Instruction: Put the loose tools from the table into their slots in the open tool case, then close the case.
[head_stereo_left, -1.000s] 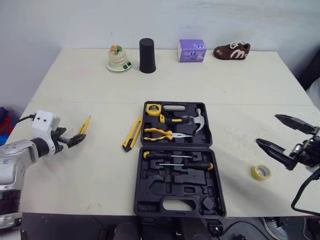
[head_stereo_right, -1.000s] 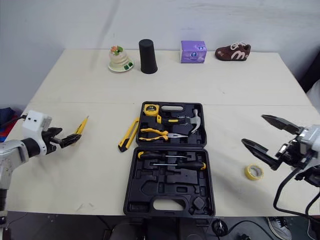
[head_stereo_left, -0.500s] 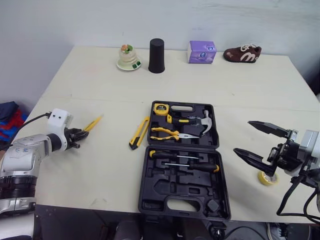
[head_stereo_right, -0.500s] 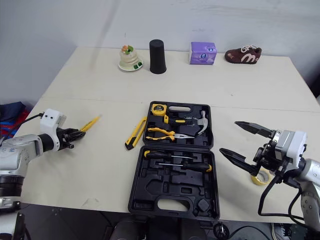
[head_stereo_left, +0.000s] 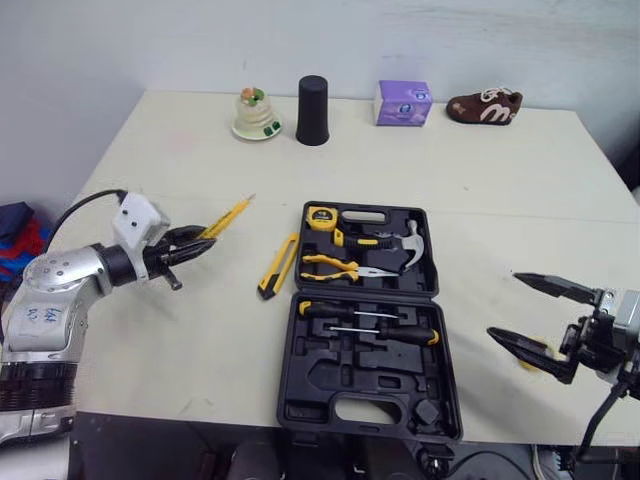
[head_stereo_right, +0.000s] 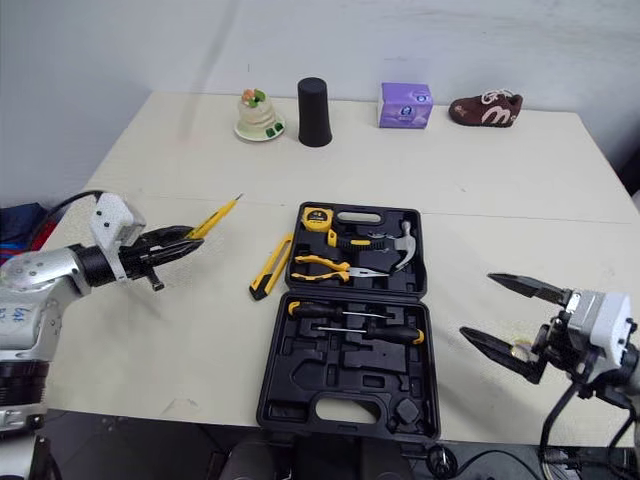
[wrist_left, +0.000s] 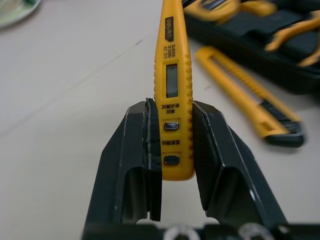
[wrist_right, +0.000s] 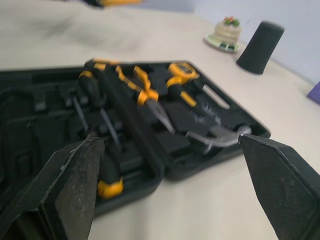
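Left end effector (wrist_left: 172, 107): gripped tester pen (wrist_left: 172, 75).
Right end effector (head_stereo_right: 476, 305): hung open.
Tool case (head_stereo_left: 340, 378): matching slot unclear; level insertion needed.

You have bare table (head_stereo_left: 170, 330) along the left edge, open room between tool case (head_stereo_left: 320, 385) and far-edge cup (head_stereo_left: 312, 97), utility knife (head_stereo_left: 272, 268) barring the case's left side.

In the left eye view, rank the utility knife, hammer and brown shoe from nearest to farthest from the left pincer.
1. Utility knife, just left of the case.
2. Hammer, inside the case.
3. Brown shoe, far right corner.
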